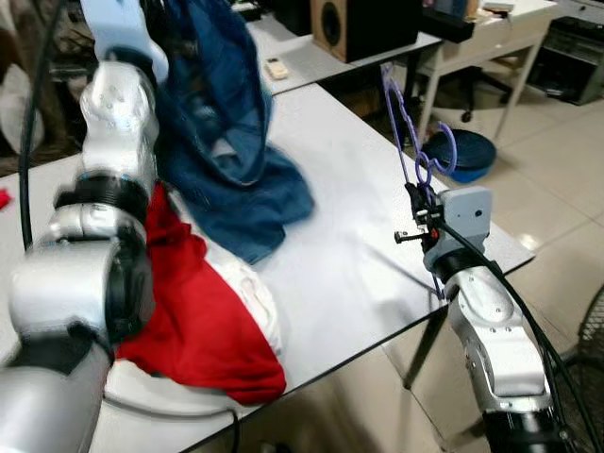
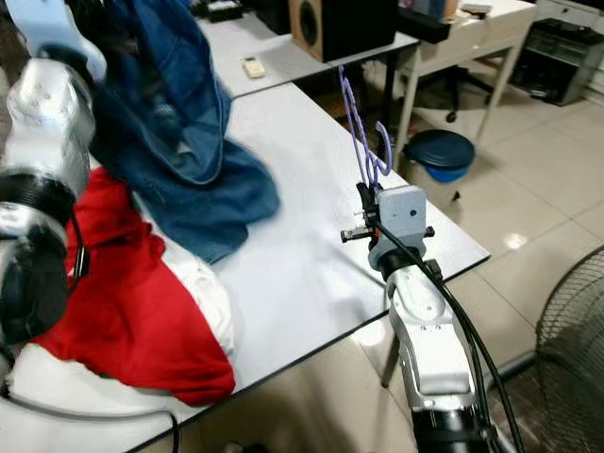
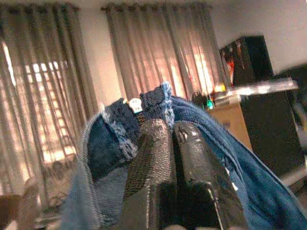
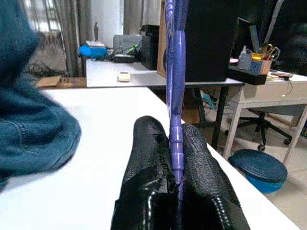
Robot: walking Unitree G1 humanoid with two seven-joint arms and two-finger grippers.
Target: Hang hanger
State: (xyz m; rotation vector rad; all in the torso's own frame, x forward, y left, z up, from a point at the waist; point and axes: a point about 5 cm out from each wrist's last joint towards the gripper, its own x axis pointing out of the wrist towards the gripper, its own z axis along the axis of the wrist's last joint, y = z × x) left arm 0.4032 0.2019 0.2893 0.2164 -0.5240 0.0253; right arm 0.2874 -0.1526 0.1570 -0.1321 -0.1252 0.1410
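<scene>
Both grippers clamped: hanger right, jeans left.
Right gripper (image 4: 175, 179) pinches purple hanger (image 1: 408, 132) upright; left gripper (image 3: 175, 143) lifts blue jeans (image 1: 222, 142) above table (image 1: 349, 255). No legible writing.

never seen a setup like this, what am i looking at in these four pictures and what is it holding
This is a humanoid robot with two silver arms, each ending in two black fingers. The two wide pictures come from the camera eyes in its head, looking down at a white table. The other two come from cameras on its wrists, looking along the fingers. The left gripper is raised and pinches the edge of blue jeans, which hang down onto the table. The right gripper is closed on a purple hanger, held upright near the table's edge. A red garment lies on the table.
</scene>
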